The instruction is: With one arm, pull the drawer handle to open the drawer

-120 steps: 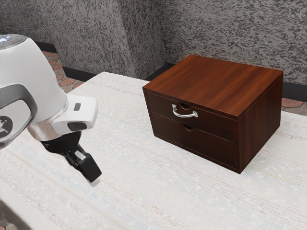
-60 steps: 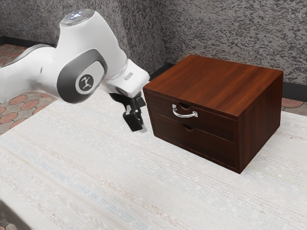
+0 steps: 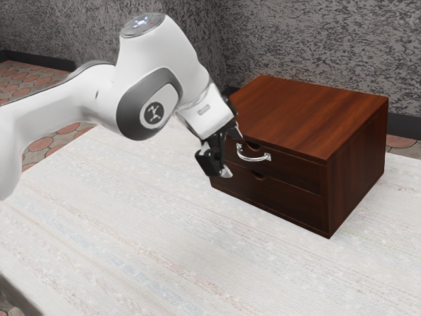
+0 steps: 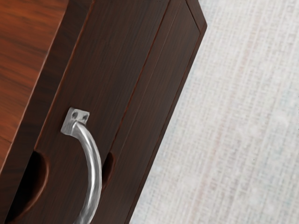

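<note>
- Because the handle (image 3: 253,156) sits on the shut top drawer (image 3: 289,164), we hold our gripper (image 3: 220,170) just beside it, ready to hook.
- Open or closed, we cannot tell.

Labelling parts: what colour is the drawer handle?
Silver metal; the handle shows best in the wrist view.

My arm (image 3: 72,118): glossy white rounded shells; grey joint collar (image 3: 141,99) bearing a white emblem; pale blue-lit cap (image 3: 140,23); black gripper (image 3: 221,170) at the end.
</note>
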You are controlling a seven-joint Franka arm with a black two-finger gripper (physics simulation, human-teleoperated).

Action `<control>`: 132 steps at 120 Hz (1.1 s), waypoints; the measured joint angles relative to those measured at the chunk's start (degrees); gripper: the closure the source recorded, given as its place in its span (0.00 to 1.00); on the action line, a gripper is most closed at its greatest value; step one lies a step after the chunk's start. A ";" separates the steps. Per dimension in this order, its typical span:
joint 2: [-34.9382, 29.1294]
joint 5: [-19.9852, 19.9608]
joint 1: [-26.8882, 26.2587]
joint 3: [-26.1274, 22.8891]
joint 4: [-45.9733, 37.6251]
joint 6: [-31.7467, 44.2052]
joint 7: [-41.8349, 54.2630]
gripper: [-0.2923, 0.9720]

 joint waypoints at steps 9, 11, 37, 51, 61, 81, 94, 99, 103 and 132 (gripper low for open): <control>0.12 -0.53 0.23 -0.01 -0.16 0.01 1.51 0.23; 0.15 -0.61 0.28 -0.01 -0.24 0.00 1.82 0.23; 0.04 -1.18 0.07 -0.69 -1.16 -0.56 5.18 0.23; 1.07 -1.25 -0.21 -0.71 -1.58 -0.59 6.53 0.23; 1.49 -1.24 -0.05 -0.54 -1.63 -0.47 7.34 0.23; 2.02 -1.22 0.87 -0.21 -1.49 -0.28 8.61 0.23; 2.10 -1.22 1.14 -0.13 -1.37 -0.21 9.27 0.23; 2.08 -1.20 1.11 -0.11 -1.25 -0.19 9.49 0.23; 2.09 -1.18 1.08 -0.10 -1.13 -0.18 9.65 0.23; 4.85 -0.98 0.90 -0.13 -0.08 1.24 10.52 0.22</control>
